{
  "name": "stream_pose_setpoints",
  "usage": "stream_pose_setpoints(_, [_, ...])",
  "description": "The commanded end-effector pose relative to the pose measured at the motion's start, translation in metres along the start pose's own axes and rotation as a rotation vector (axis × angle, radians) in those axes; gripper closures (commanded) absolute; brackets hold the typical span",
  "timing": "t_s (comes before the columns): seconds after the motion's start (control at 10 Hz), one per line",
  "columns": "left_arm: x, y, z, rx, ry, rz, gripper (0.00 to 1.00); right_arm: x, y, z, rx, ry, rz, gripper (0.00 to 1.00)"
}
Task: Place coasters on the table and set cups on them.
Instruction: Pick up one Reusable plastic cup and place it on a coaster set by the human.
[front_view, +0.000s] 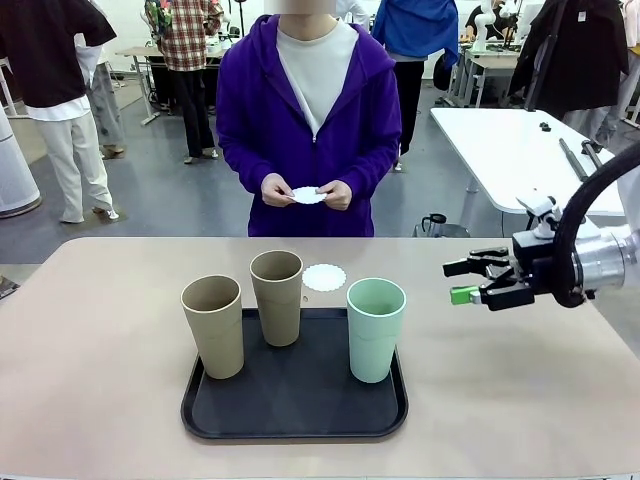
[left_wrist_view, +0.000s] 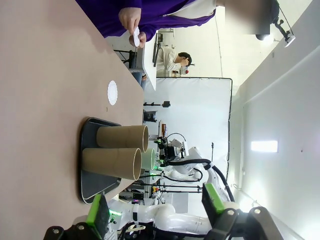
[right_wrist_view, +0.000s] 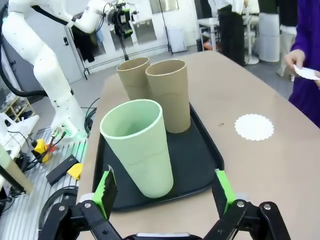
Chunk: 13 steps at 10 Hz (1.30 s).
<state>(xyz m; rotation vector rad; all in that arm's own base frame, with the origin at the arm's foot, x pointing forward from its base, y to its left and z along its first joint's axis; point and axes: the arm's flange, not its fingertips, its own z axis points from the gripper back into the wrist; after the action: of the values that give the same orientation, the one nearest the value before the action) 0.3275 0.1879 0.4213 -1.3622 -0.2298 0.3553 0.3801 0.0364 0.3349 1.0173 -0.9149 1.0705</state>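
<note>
Right arm (front_view: 603, 262): you see it enter from the right, wrist level, fingers pointing left.
Right gripper (front_view: 455, 281): jaws wide apart, one finger above the other, nothing between them.
Left arm (right_wrist_view: 44, 60): your right wrist view has it at far left, raised.
Left gripper (left_wrist_view: 155, 207): jaws wide apart, empty, green pads (left_wrist_view: 98, 214) facing inward.

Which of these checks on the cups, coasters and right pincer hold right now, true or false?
1. The green cup and both beige cups stand on the black tray. True.
2. A coaster lies on the table beyond the tray. True.
3. The right pincer grips the green cup. False: it hovers open beside it, apart.
4. A cup sits on that coaster. False: it is bare.
5. The person's hands are empty. False: they hold a second coaster.
</note>
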Motion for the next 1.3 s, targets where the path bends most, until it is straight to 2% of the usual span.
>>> stream_pose_setpoints(0.0, [-0.001, 0.0, 0.001, -0.013, 0.001, -0.013, 0.0, -0.032, 0.006, -0.014, 0.028, -0.038, 0.003, 0.0])
stream_pose_setpoints(0.1, [-0.001, 0.0, 0.001, -0.013, 0.001, -0.013, 0.0, -0.041, 0.011, -0.021, 0.1, -0.075, -0.005, 0.0])
stream_pose_setpoints(0.2, [-0.001, 0.0, 0.001, -0.013, 0.001, -0.013, 0.0, -0.046, 0.015, -0.029, 0.143, -0.105, 0.052, 0.0])
stream_pose_setpoints(0.4, [-0.001, 0.0, 0.001, -0.013, 0.001, -0.013, 0.0, -0.058, 0.011, -0.04, 0.152, -0.142, 0.067, 0.0])
stream_pose_setpoints(0.8, [-0.001, 0.0, 0.001, -0.013, 0.001, -0.013, 0.0, -0.07, 0.007, -0.07, 0.141, -0.094, 0.079, 0.0])
stream_pose_setpoints(0.9, [-0.001, 0.0, 0.001, -0.013, 0.001, -0.013, 0.0, -0.068, 0.008, -0.072, 0.11, -0.084, 0.084, 0.0])
stream_pose_setpoints(1.0, [-0.001, 0.0, 0.001, -0.013, 0.001, -0.013, 0.0, -0.071, 0.007, -0.057, 0.186, -0.093, 0.054, 0.0])
stream_pose_setpoints(1.2, [-0.001, 0.0, 0.001, -0.013, 0.001, -0.013, 0.0, -0.071, 0.007, -0.057, 0.186, -0.093, 0.054, 0.0])
